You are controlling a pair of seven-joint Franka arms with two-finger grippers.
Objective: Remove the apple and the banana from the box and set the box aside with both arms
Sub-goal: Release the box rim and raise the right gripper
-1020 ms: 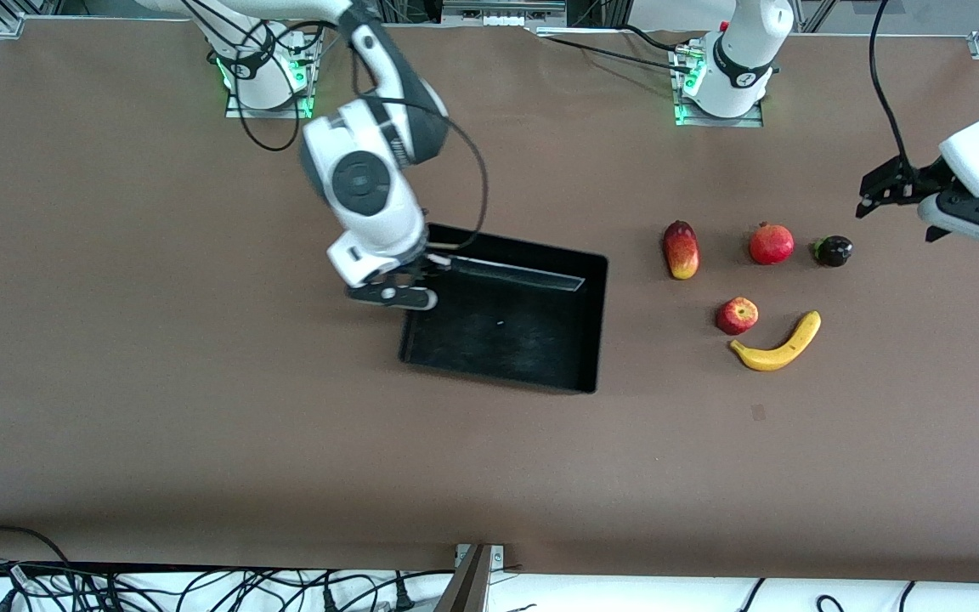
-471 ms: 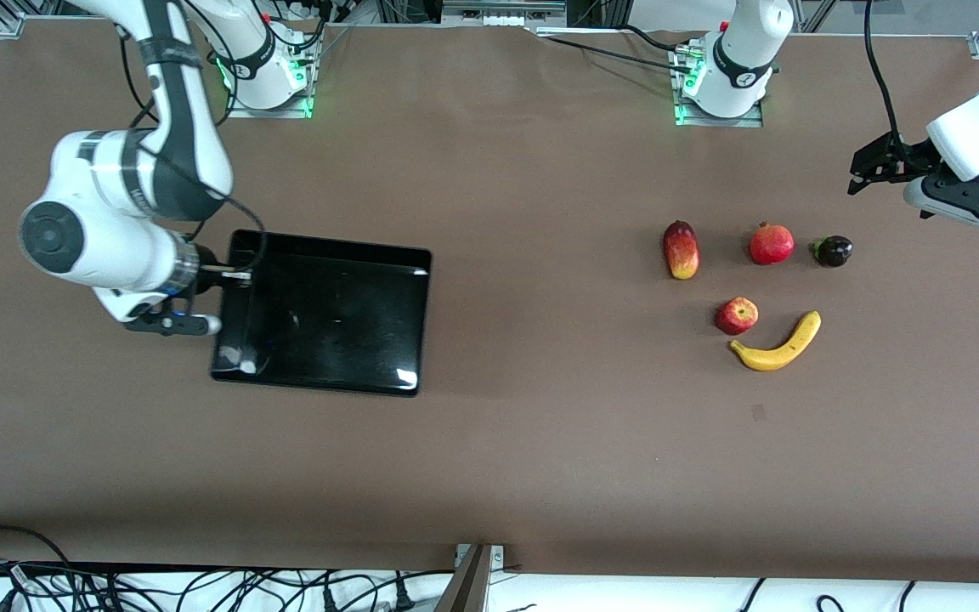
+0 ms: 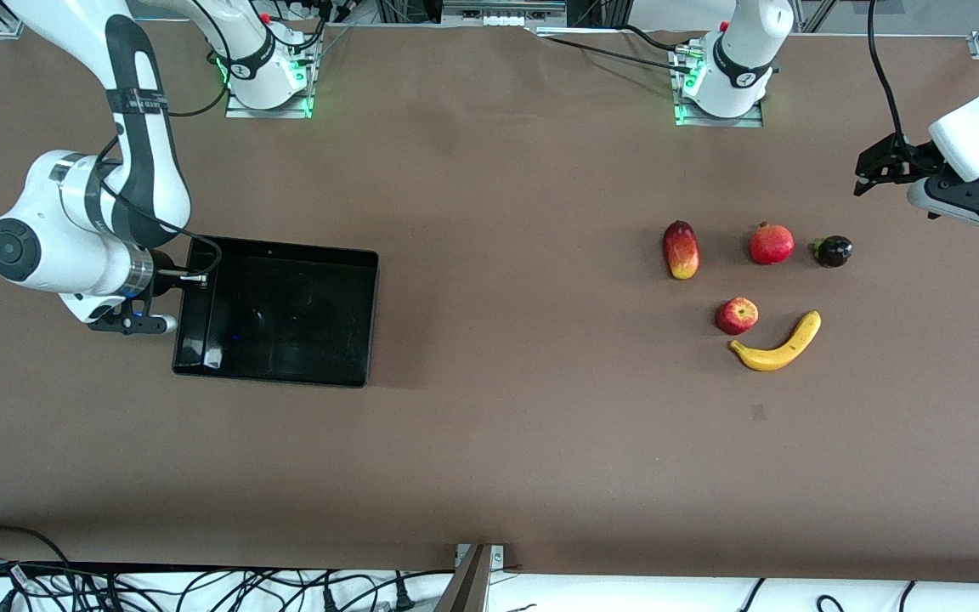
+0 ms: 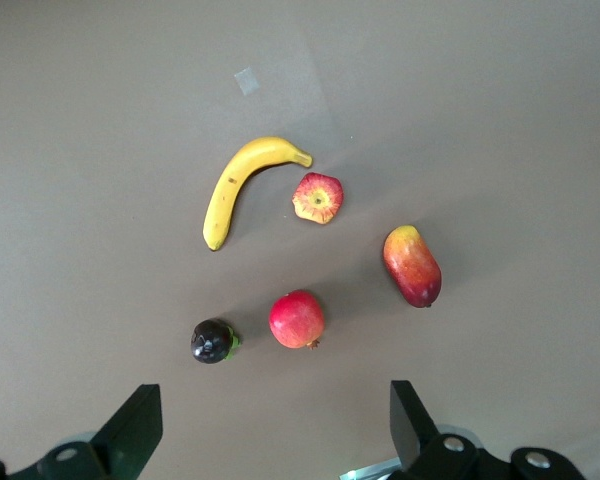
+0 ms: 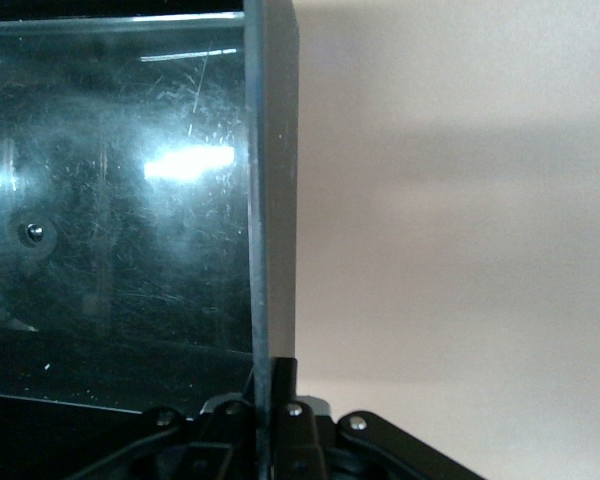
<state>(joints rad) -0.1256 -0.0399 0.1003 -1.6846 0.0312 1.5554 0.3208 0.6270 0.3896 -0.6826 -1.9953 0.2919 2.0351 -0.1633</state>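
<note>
Right gripper [image 3: 186, 285] clamped on the end wall of the shallow glossy black tray [image 3: 285, 255] [image 5: 273, 180], at the right arm's end of the table. Its fingertips are hidden under the wrist in the front view and show at the bottom of the right wrist view. Tray's long axis runs along the table.

Left gripper [image 3: 868, 174] hangs spread wide over the left arm's end of the table, holding nothing; its fingers [image 4: 130, 430] are partly cut off.

Curved yellow banana [image 3: 778, 344] [image 4: 240, 185] lies on the table, ends curling away from the front camera. Small round red-and-yellow apple [image 3: 737, 315] [image 4: 318, 197] just beside it.
</note>
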